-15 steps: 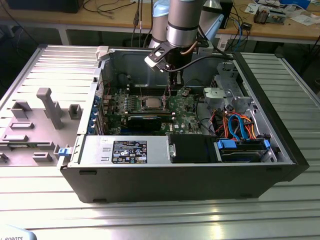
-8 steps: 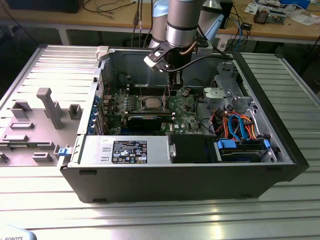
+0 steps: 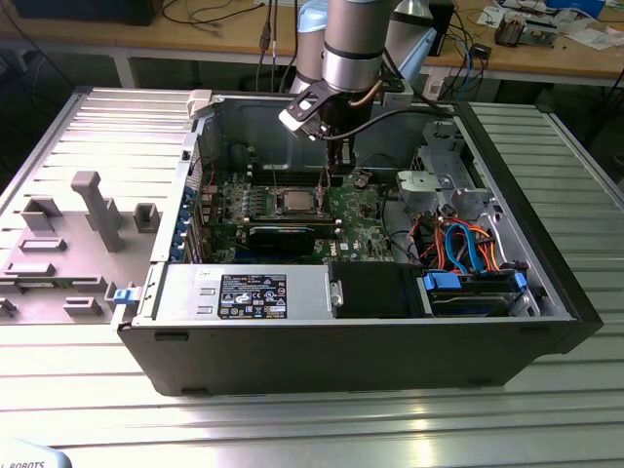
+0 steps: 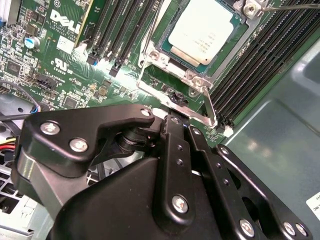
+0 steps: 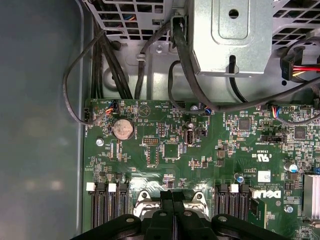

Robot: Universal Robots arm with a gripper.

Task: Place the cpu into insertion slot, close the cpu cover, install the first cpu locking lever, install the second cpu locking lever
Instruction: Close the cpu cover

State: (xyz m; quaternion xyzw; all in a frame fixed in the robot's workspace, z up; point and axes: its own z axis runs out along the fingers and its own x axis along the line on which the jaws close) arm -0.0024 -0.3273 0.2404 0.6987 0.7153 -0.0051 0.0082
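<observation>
**Status.** The gripper (image 4: 181, 122) stands inside the open case (image 3: 390, 351), low over the green board (image 5: 165, 150). Its fingers (image 5: 167, 205) are pressed together with nothing visible between them. The cpu (image 4: 202, 31) lies flat in the insertion slot (image 4: 165, 55), and the cpu cover (image 4: 196, 76) stands open beside it. The fingertips sit just beside the edge of the raised cover.

**Hazards.**
- The cover is standing open. A glancing contact could let it slip off the fingers and drop onto the cpu.
- If the cover is not fully down, a locking lever is likely to bind.

**Limits of view.**
- The gripper body hides the near edge of the slot.
- Contact between fingertips and cover cannot be confirmed.
- A second lever (image 4: 287, 6) is cut off at the frame edge, so whether it is latched cannot be told.
</observation>
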